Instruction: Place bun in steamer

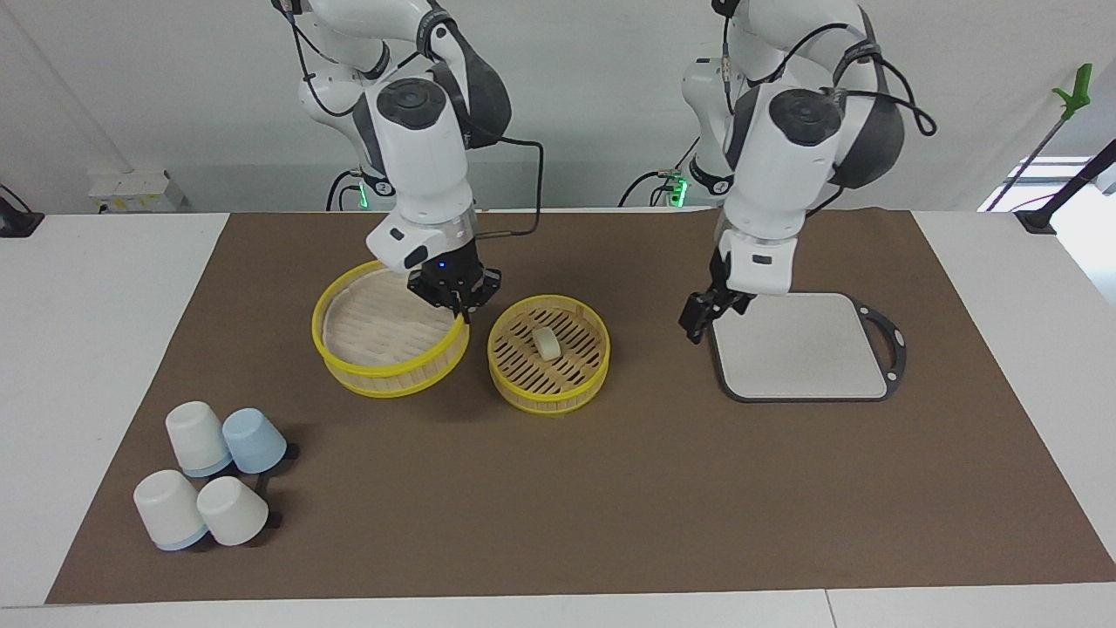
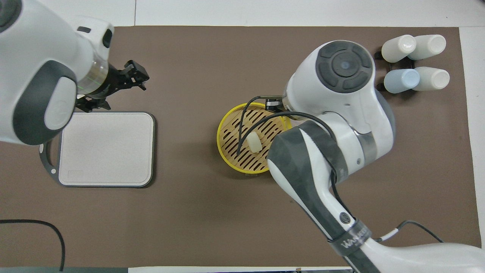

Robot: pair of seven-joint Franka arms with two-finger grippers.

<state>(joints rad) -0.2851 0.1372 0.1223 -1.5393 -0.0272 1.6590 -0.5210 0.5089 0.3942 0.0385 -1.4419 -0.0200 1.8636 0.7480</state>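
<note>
The steamer's lower tier (image 1: 547,394) stands mid-mat, with yellow rim and slatted floor. The cream-white bun (image 1: 547,343) lies in it, apart from both grippers; it also shows in the overhead view (image 2: 254,142) inside the tier (image 2: 222,148). My right gripper (image 1: 453,295) is shut on the rim of the steamer's other yellow-rimmed tier (image 1: 384,336) and holds it slightly tilted beside the lower tier, toward the right arm's end. My right arm hides that tier in the overhead view. My left gripper (image 1: 711,314) is open and empty, raised over the grey board's edge (image 2: 111,89).
A grey square board (image 1: 798,344) with a dark handle lies toward the left arm's end (image 2: 106,148). Several upturned white and pale blue cups (image 1: 209,475) stand toward the right arm's end, farther from the robots than the steamer (image 2: 415,62).
</note>
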